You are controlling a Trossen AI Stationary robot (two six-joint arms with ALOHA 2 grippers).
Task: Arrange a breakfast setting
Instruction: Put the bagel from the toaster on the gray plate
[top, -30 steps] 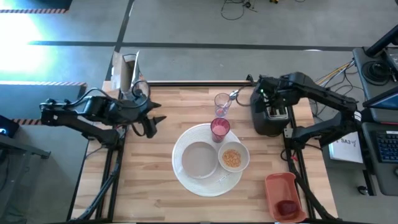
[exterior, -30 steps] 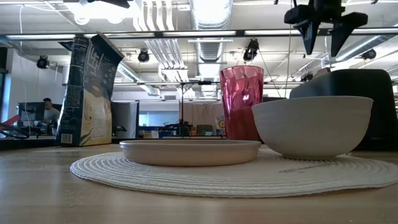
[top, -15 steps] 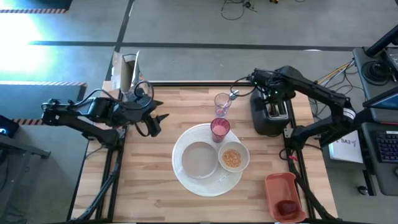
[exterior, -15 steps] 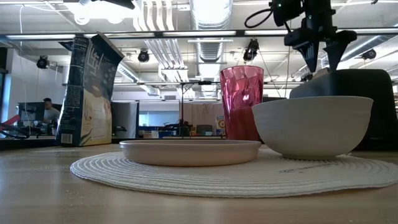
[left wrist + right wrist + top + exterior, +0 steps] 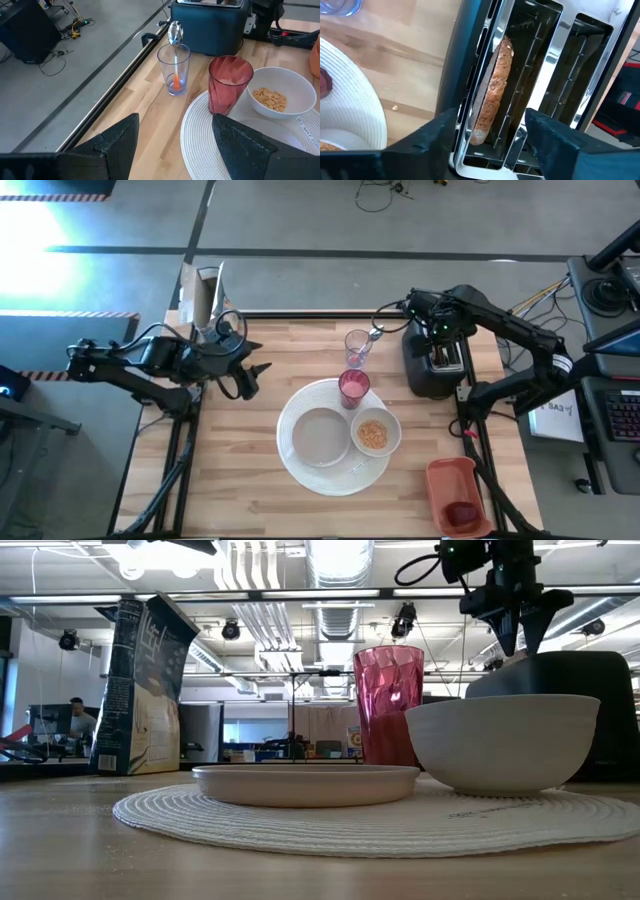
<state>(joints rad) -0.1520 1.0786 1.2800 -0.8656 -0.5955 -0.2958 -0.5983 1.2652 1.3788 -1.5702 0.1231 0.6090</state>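
A brown toast slice (image 5: pixel 493 90) stands on edge in a slot of the black toaster (image 5: pixel 433 368). My right gripper (image 5: pixel 490 142) hangs open just above the toaster (image 5: pixel 560 680), fingers pointing down, one on each side of the toast; it also shows in the low view (image 5: pixel 520 632). A pale plate (image 5: pixel 320 436), a white bowl (image 5: pixel 374 434) of orange-tan cereal and a pink cup (image 5: pixel 353 388) sit on a round white woven mat (image 5: pixel 300 465). The dark red fruit (image 5: pixel 462 513) lies in the orange tray (image 5: pixel 450 480). My left gripper (image 5: pixel 252 375) waits open at the table's left.
A clear glass (image 5: pixel 357 345) holding a spoon stands between the cup and the table's far edge, left of the toaster. A cereal box (image 5: pixel 205 295) stands at the far left corner, close behind my left arm. Bare wood lies along the near left.
My right gripper has come down toward the toaster top and turned about its wrist, and the arm has swung toward the table's far edge. It now hangs lower over the slot with the toast.
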